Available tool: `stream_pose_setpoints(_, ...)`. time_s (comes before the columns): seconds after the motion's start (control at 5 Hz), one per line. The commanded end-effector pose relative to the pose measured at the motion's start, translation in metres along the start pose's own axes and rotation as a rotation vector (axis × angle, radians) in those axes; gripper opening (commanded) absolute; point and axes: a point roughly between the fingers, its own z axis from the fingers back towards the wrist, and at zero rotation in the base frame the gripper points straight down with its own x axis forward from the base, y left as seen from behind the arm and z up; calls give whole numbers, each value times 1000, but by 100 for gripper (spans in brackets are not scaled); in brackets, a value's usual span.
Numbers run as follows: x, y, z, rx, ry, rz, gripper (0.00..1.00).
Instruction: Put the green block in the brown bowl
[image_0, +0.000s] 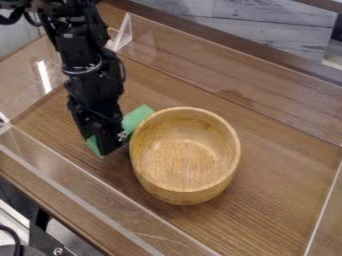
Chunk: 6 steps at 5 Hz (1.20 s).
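Note:
The green block (134, 119) is a bright green bar, tilted, with one end showing right of the fingers and the other end low at their left. My black gripper (104, 137) points straight down and is shut on the green block, holding it a little above the table. The brown bowl (187, 153), round light wood with thick walls, stands just right of the gripper. The block's upper end sits near the bowl's left rim. Nothing lies inside the bowl.
A wooden table (267, 110) carries the scene, fenced by low clear plastic walls (54, 170) at the front and left. A clear plastic stand (123, 32) is at the back left. A dark edge and pale floor lie beyond the table at top right.

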Motion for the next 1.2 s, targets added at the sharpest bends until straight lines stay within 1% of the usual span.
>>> stream_pose_setpoints(0.0,12,1,17,34,-63,-11,0)
stream_pose_setpoints(0.4,17,-7,22,29,-90,-14,0)
stream_pose_setpoints(1.0,24,-20,26,15,-112,-18,0)
